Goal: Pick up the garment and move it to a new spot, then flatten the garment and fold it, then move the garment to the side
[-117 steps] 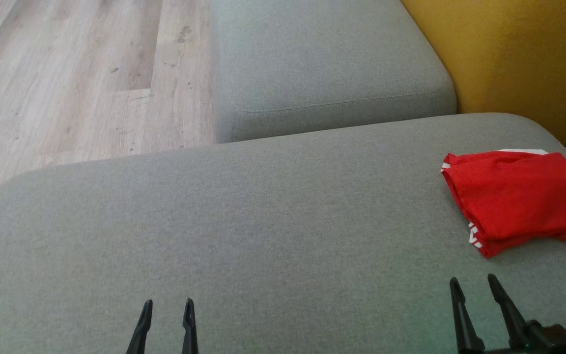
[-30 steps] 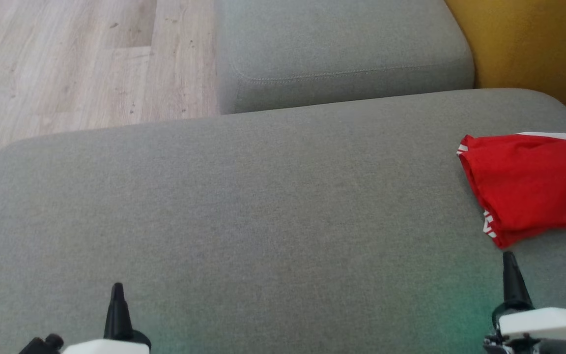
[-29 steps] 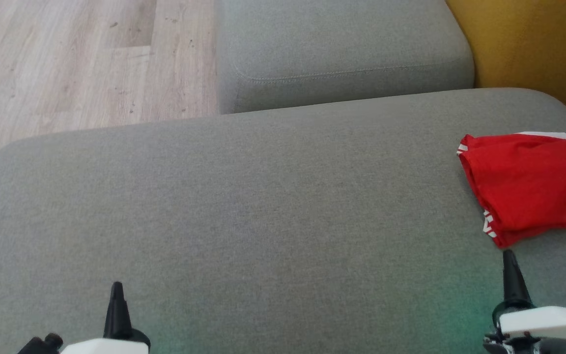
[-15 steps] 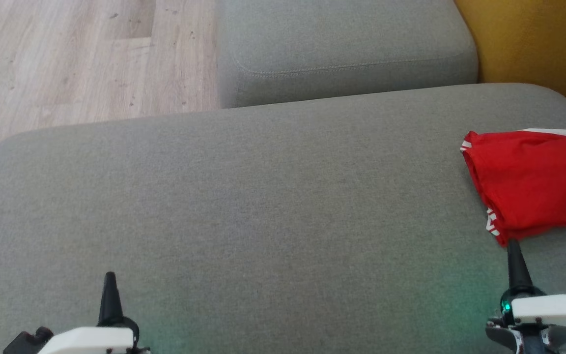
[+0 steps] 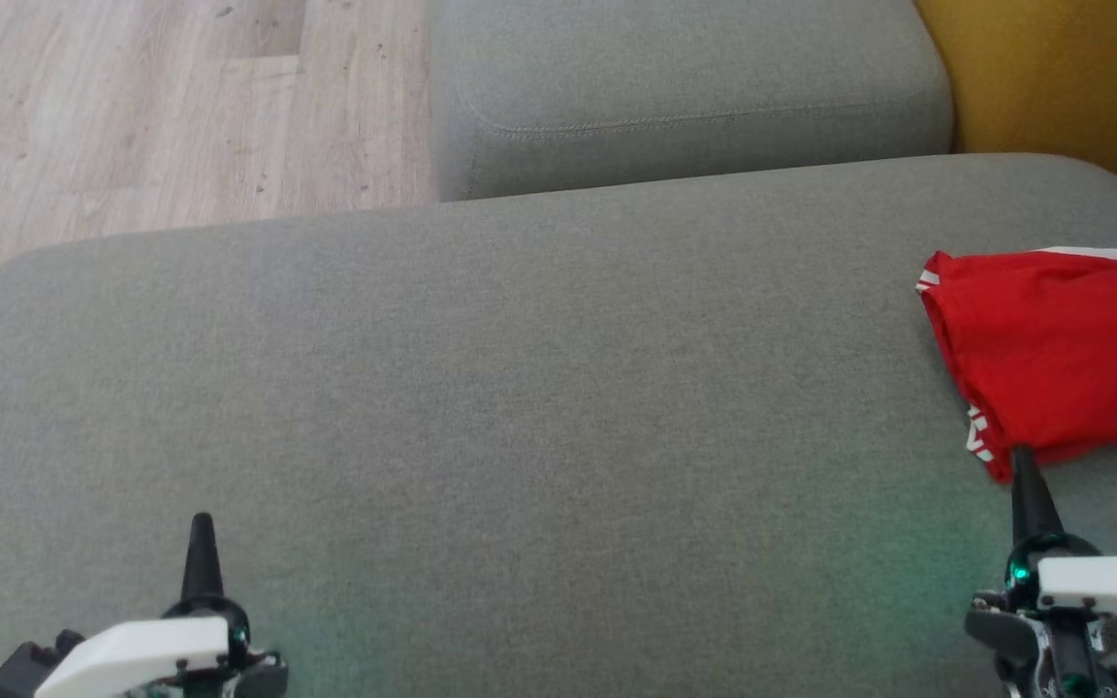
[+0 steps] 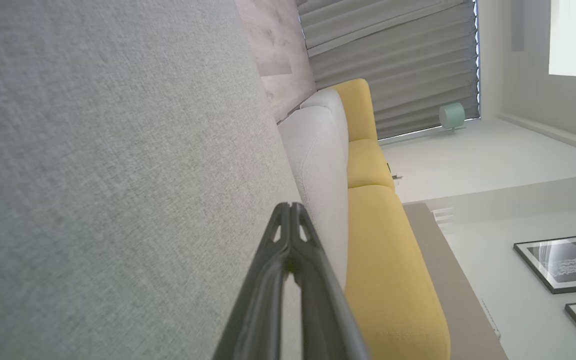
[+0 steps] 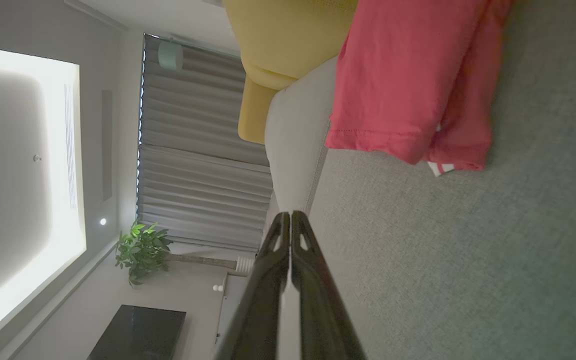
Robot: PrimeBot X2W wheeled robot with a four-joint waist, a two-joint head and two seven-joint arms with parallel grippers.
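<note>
The garment [image 5: 1063,354] is a folded red piece with white trim, lying at the right edge of the grey cushion [image 5: 520,388]; the right wrist view has the garment [image 7: 408,75] near its top. My right gripper [image 5: 1022,463] is shut and empty, its tip just short of the garment's near edge; its fingertips [image 7: 288,216] press together. My left gripper [image 5: 201,523] is shut and empty at the lower left over bare cushion, its closed tips [image 6: 290,206] meeting in the left wrist view.
A second grey cushion [image 5: 685,87] lies beyond the first. A yellow sofa part [image 5: 1072,78] rises at the far right. Wooden floor [image 5: 132,107] lies past the cushion's far left edge.
The head camera has tilted, shifting the scene. Both grippers, open four seconds ago, are shut and turned edge-on; the right tip has crept up to the garment's near edge.
</note>
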